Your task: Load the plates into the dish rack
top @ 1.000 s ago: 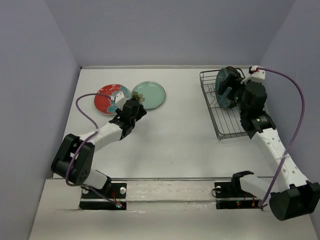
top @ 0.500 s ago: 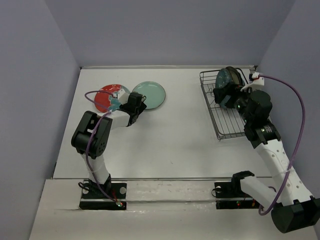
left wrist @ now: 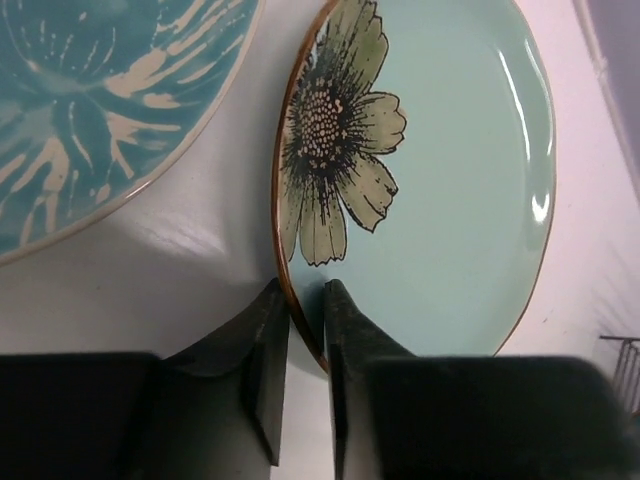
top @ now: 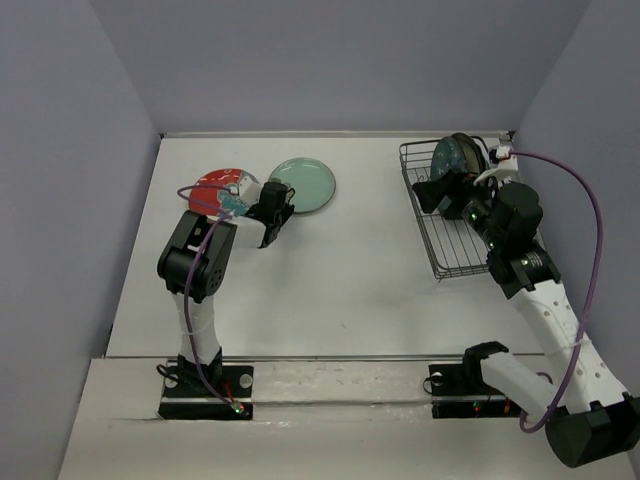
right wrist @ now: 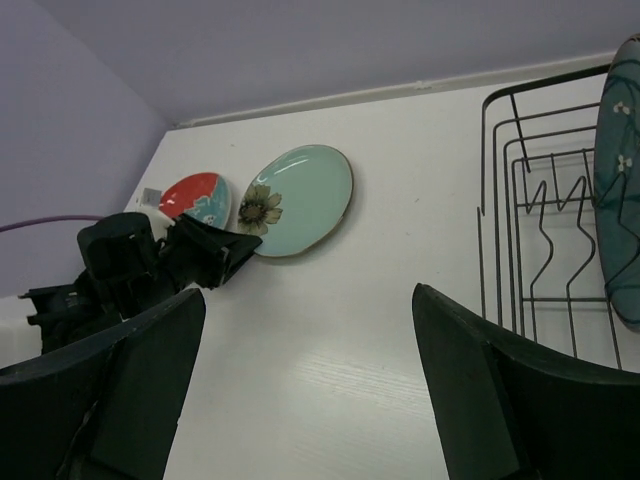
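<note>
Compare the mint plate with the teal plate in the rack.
The mint plate lies flat on the table; the dark teal plate stands on edge in the dish rack. The mint plate is pale with a brown flower; the dark teal plate is deep-coloured. The left gripper's jaws straddle the mint plate's rim; nothing grips the dark teal plate. Both are round.
</note>
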Controlling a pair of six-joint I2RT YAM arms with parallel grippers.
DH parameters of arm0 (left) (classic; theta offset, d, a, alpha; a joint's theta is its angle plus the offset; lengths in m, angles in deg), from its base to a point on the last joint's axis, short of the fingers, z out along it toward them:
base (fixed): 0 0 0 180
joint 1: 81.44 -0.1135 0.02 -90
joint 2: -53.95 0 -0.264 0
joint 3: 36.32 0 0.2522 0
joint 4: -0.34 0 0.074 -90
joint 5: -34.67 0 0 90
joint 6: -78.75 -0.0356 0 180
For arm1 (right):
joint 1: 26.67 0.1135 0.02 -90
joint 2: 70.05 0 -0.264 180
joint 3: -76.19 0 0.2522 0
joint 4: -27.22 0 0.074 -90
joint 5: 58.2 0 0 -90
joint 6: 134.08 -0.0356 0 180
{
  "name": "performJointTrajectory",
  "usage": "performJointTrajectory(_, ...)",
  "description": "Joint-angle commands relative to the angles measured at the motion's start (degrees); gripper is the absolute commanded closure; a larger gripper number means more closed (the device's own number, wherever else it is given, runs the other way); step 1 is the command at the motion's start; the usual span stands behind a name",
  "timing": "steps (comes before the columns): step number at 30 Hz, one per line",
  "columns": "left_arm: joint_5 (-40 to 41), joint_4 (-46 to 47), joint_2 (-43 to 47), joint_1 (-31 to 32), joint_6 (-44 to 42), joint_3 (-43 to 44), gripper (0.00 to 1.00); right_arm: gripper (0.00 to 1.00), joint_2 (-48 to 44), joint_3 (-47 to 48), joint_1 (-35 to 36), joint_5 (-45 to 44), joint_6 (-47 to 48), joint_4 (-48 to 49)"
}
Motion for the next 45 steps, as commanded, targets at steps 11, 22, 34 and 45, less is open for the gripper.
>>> performJointTrajectory(11, -0.25, 16.91, 15.97, -0.26, -6.08, -12.73, 0.94, 0.10, 5.70, 3.47, 4.32, 11.65, -2.66, 3.39)
performJointTrajectory(22, -7.80, 20.89, 41.99, -0.35, -5.83, -28.39, 0.94, 0.08, 22.60, 4.71, 10.38, 15.37, -6.62, 9.55)
performJointTrajectory(34, -22.41, 16.67, 59.31, -0.18, -4.95, -35.53, 0.94, 0.04, 31.39, 4.97, 11.00, 18.36, -8.11, 11.83)
performJointTrajectory(45, -32.52, 14.21, 63.45, -0.18, -6.36, -32.97, 0.94, 0.31, 34.30, 1.03, 11.53, 27.22, -14.78, 21.85)
